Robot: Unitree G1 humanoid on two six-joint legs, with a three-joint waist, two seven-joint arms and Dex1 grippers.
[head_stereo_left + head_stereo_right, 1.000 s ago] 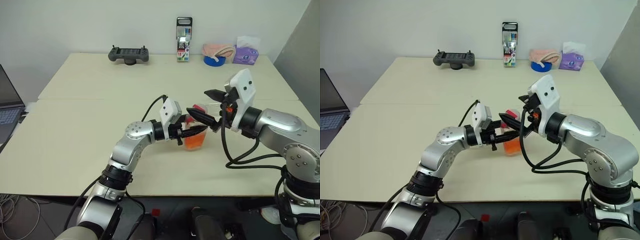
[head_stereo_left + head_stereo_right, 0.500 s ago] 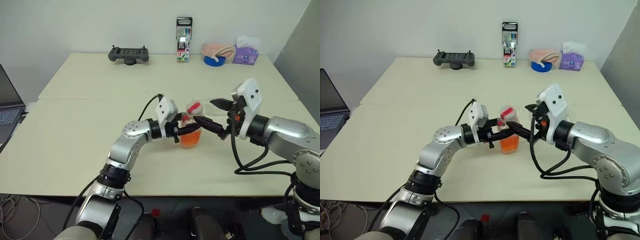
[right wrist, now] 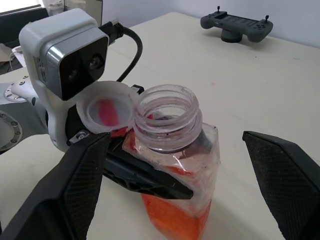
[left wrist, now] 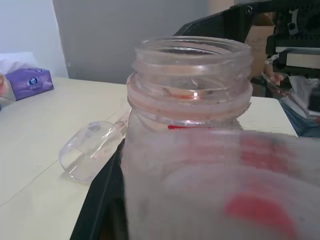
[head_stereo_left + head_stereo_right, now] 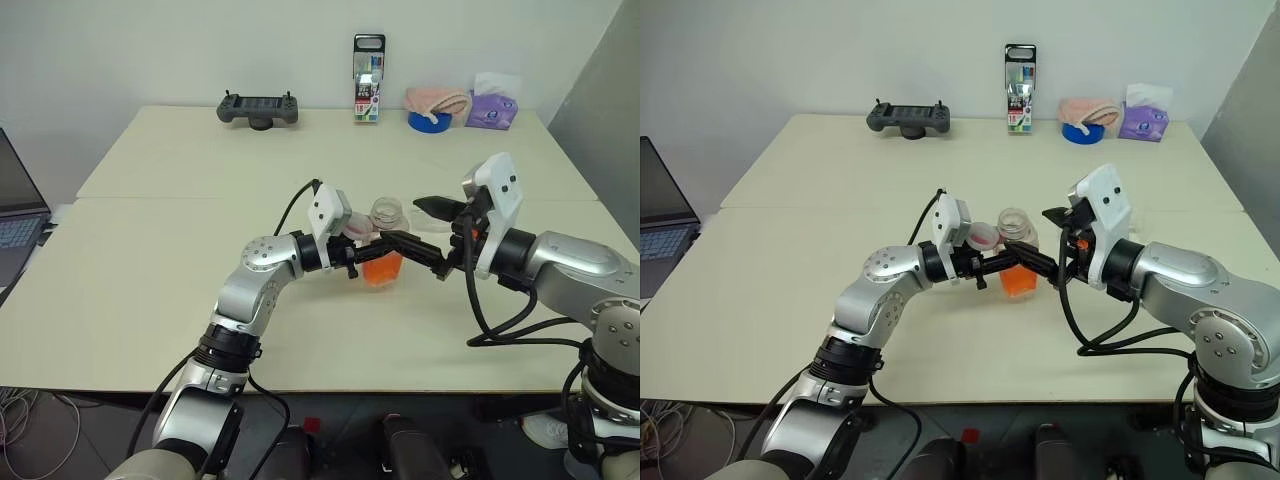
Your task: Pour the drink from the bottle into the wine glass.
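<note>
The bottle [image 5: 382, 262] stands upright mid-table with its mouth [image 3: 166, 106] uncovered. Orange drink [image 3: 175, 217] fills its lower half. Its red-and-white cap [image 3: 106, 106] sits tipped beside the neck, on the left arm's side. My left gripper [image 5: 380, 250] reaches in from the left and is shut on the bottle just below the shoulder. My right gripper [image 5: 412, 224] comes in from the right, open, one finger [image 3: 82, 182] on each side of the bottle without touching it. The wine glass [image 4: 91, 156] lies on its side on the table behind the bottle.
Along the table's [image 5: 150, 280] far edge are a black game controller [image 5: 258, 108], a tall colourful container [image 5: 367, 80], a blue roll [image 5: 428, 121] with a pink cloth, and a purple tissue pack [image 5: 491, 110]. A laptop [image 5: 15, 235] sits off the left edge.
The cap was on the bottle's mouth under my right gripper's fingers; it has come off and now sits beside the neck. The right gripper has drawn back a little to the right.
</note>
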